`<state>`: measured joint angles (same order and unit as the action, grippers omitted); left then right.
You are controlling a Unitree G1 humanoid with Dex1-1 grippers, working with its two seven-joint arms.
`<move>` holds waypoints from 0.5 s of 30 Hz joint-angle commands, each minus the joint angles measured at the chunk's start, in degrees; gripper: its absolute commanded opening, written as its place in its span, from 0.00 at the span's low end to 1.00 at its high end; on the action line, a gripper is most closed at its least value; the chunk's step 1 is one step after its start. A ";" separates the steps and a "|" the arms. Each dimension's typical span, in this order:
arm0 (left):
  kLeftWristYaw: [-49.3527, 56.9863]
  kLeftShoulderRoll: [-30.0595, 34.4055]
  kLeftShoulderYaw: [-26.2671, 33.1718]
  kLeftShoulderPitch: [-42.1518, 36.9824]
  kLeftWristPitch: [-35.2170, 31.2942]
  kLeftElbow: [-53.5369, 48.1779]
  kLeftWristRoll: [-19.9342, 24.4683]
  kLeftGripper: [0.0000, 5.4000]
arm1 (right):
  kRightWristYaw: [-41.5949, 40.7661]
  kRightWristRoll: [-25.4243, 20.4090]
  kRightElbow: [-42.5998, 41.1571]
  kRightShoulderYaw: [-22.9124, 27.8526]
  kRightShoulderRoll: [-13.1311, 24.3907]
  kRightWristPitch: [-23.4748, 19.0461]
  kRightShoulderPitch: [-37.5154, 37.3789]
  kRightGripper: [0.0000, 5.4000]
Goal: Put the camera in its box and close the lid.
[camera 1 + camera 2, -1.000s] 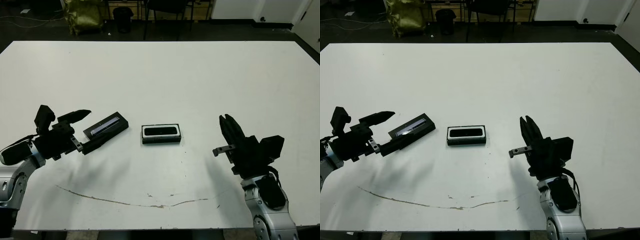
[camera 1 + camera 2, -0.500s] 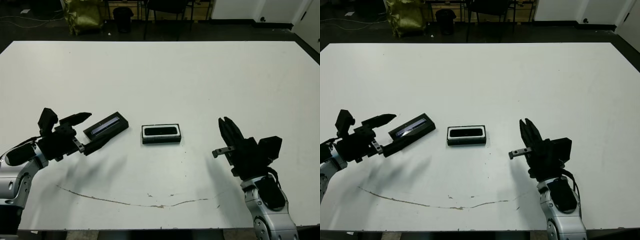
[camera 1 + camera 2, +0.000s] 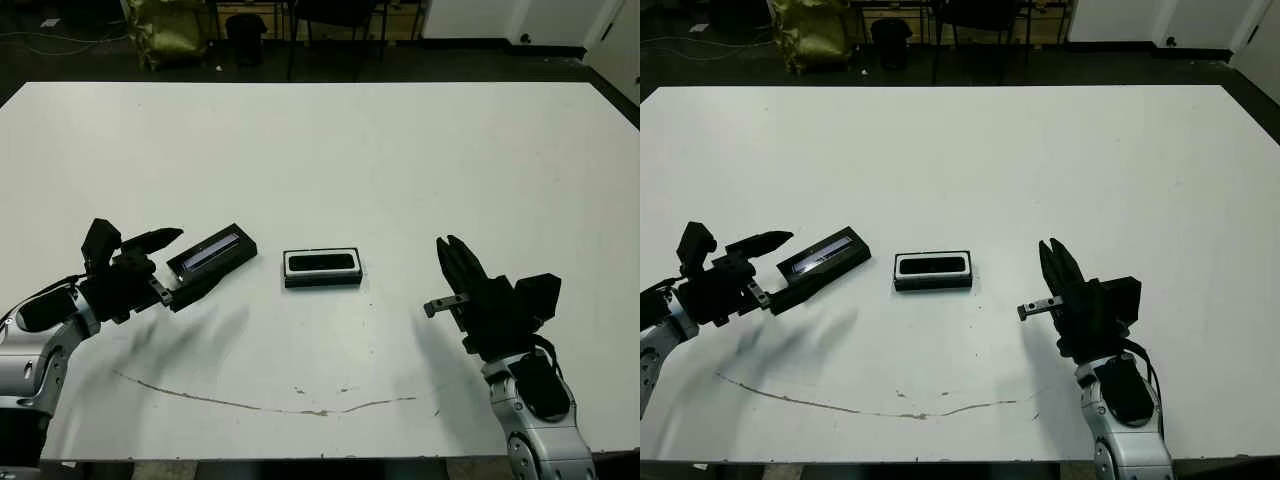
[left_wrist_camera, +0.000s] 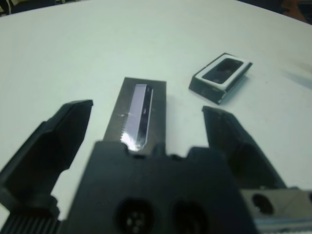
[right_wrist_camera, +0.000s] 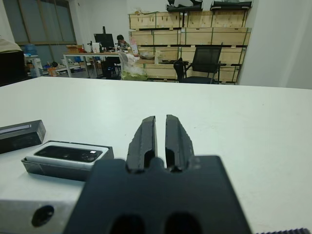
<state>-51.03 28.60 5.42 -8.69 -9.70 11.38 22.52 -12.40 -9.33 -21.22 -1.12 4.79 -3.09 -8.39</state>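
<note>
Lying uncovered: one box [image 3: 322,268] holding one camera [image 3: 323,264]; one lid [image 3: 210,251] between splayed left tool [image 3: 186,265]

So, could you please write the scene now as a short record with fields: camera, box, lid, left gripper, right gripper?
camera: black bar lying inside the box
box: open tray with white lining, near the table's middle
lid: off, flat on the table to the robot's left of the box, stripe up
left gripper: open, fingers either side of the lid's near end, not closed on it
right gripper: shut, empty, apart from the box
</note>
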 commanded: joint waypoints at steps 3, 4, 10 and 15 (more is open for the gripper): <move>0.32 -0.68 -0.58 -0.28 0.73 2.43 -1.48 1.00 | -0.38 -0.16 1.23 0.39 0.56 0.54 -0.51 0.00; 0.51 -0.83 -0.59 -0.30 0.89 2.78 -1.68 1.00 | -0.26 -0.07 1.06 0.38 0.54 0.38 -0.58 0.00; -0.02 -0.98 -0.87 -1.24 1.49 5.67 -2.51 1.00 | 0.11 0.10 0.03 0.24 0.57 -0.79 -0.91 0.00; 0.26 -1.25 -1.06 -2.07 2.79 8.11 -3.79 1.00 | -0.40 0.01 0.17 0.08 0.65 0.11 -0.98 0.00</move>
<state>-50.93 27.36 4.89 -10.63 -7.20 18.18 19.87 -12.74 -9.32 -21.33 -1.14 4.79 -2.69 -8.62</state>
